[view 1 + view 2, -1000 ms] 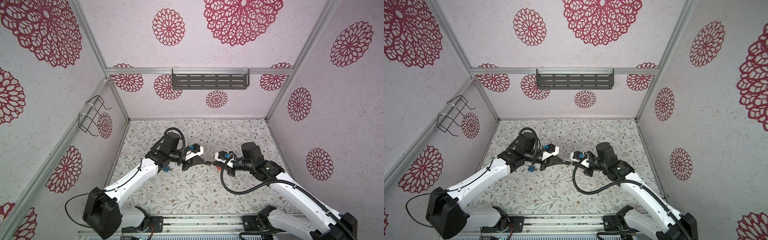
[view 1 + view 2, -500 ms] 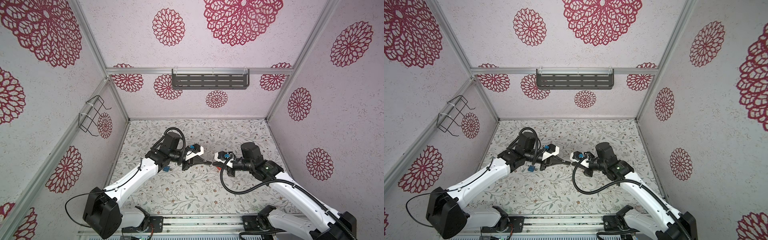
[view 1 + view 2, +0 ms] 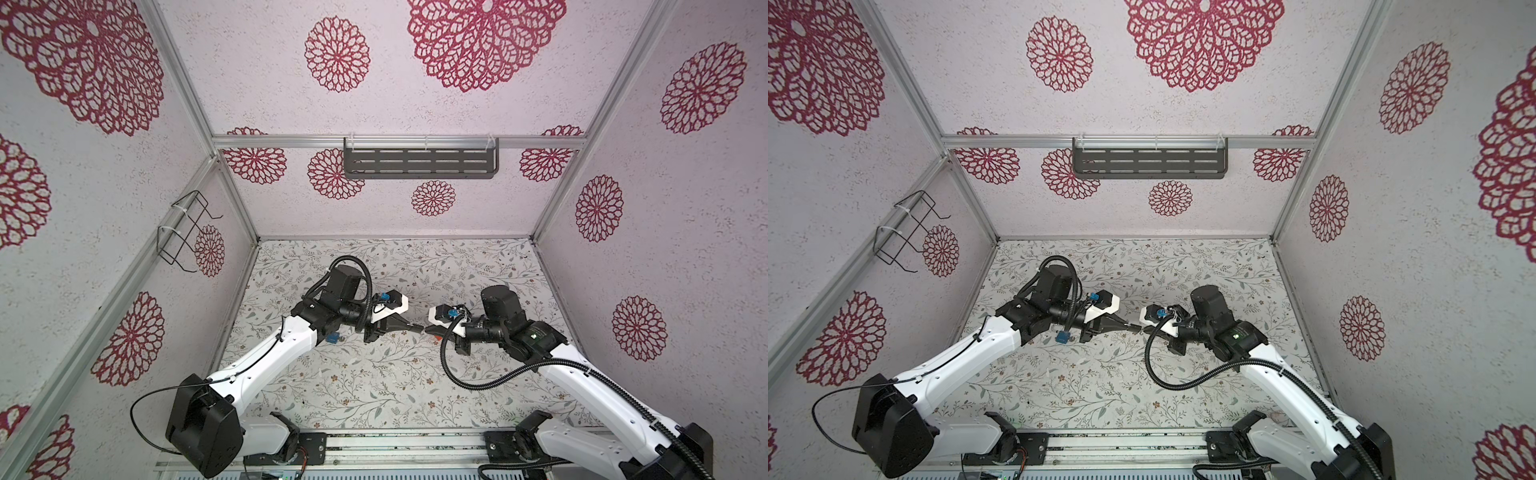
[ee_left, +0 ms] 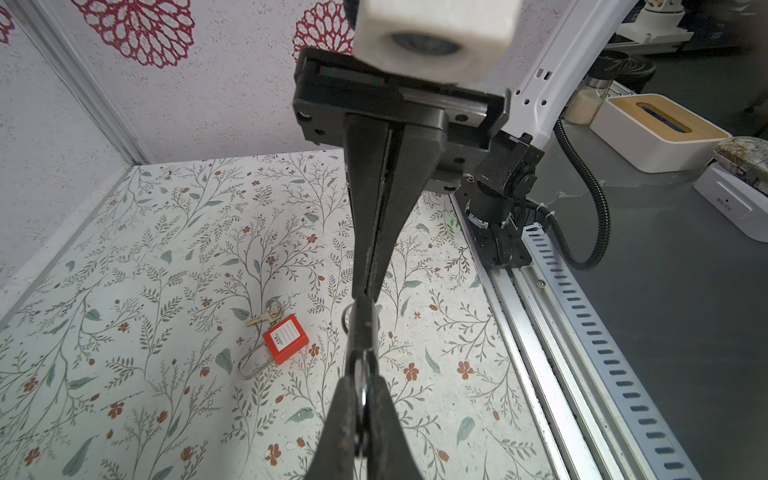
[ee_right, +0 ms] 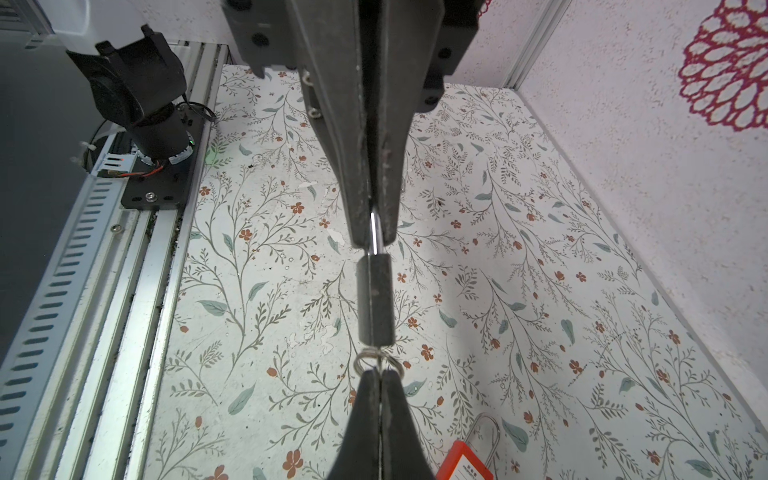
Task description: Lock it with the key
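Enclosure: pale textured walls printed with red rosettes; a grey slotted shelf (image 3: 419, 163) hangs on the back wall and a black wire rack (image 3: 185, 230) on the left wall.
Table: the table (image 3: 374, 386) is covered with a sheet printed with leafy sprigs and small red blossoms; an aluminium rail (image 3: 395, 442) runs along its near edge and carries both arm bases.
Left end effector: the left end effector (image 5: 372, 237) is raised above the middle of the table, and its fingers are pinched together on the shackle (image 5: 376, 230).
Right end effector: the right end effector (image 5: 379, 375) points straight at the left one, almost tip to tip; it is clamped tight at the key ring (image 5: 375, 362).
Black padlock: the black padlock (image 5: 374, 303) is held in the air between the two sets of fingertips, in line with both. Its shackle end is towards the left arm and its other end towards the right arm.
Key: hidden; only its ring shows, against the end of the padlock body and at the right fingertips.
Red padlock: a red padlock (image 4: 286, 338) with a white label lies flat on the table below the meeting point, apart from both arms.
Brass key: a brass key (image 4: 261, 319) on a small ring lies just beside the red padlock's body, along one of its sides.
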Motion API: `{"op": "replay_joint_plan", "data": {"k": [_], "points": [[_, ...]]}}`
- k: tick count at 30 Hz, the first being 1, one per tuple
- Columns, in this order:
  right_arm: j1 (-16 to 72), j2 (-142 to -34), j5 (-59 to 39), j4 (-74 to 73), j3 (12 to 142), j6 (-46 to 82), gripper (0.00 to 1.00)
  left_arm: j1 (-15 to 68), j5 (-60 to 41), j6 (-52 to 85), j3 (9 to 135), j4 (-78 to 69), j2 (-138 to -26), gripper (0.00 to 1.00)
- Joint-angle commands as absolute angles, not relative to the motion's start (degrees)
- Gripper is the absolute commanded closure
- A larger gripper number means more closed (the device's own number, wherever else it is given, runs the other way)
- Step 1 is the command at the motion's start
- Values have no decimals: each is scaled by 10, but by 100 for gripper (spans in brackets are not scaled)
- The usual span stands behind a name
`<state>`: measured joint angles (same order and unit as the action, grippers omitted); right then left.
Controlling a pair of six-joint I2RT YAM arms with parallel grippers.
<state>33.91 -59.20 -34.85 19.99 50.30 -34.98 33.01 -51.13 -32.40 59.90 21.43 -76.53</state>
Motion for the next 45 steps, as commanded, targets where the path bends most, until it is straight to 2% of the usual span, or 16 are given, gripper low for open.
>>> {"op": "replay_joint_plan", "data": {"k": [1,32,45], "points": [[337,-590,-348,210,529,-364,100,332,-518,-342,615,228,-767,100],[336,-588,-331,229,513,-371,100,312,-514,-363,612,259,-757,100],[331,-546,-270,147,431,-278,100,294,-501,-410,640,339,-764,100]]}}
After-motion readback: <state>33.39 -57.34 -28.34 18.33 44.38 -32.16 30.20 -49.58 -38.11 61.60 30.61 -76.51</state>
